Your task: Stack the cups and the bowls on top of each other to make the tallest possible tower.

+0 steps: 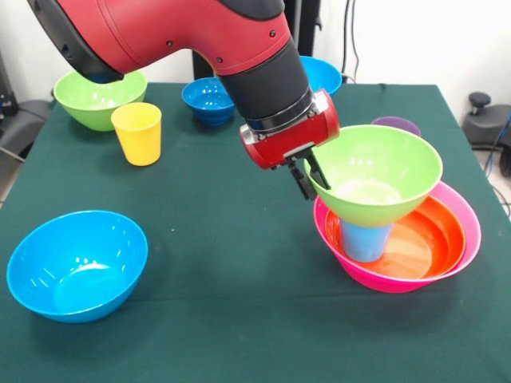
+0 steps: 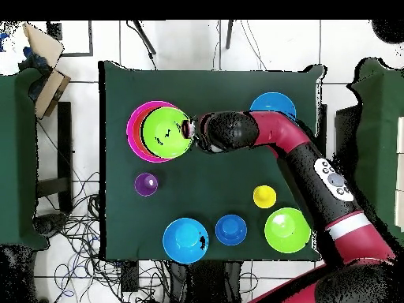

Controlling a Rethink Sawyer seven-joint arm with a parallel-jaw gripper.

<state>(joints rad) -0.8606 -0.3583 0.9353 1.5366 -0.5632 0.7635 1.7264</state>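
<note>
End effector (image 1: 310,177) pinching glossy lime green plastic bowl's (image 1: 375,171) rim, seating it on light blue plastic tumbler (image 1: 366,239); next: level, then release.

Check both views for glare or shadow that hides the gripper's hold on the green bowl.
Front view: soft highlights on the green bowl and the near blue bowl, none over the gripper, whose fingers clearly straddle the bowl's rim. Faint shadows only under the bowls. Overhead view: even light on the cloth, but the gripper shows as a dark patch at the rim, so the grip cannot be read there.
</note>
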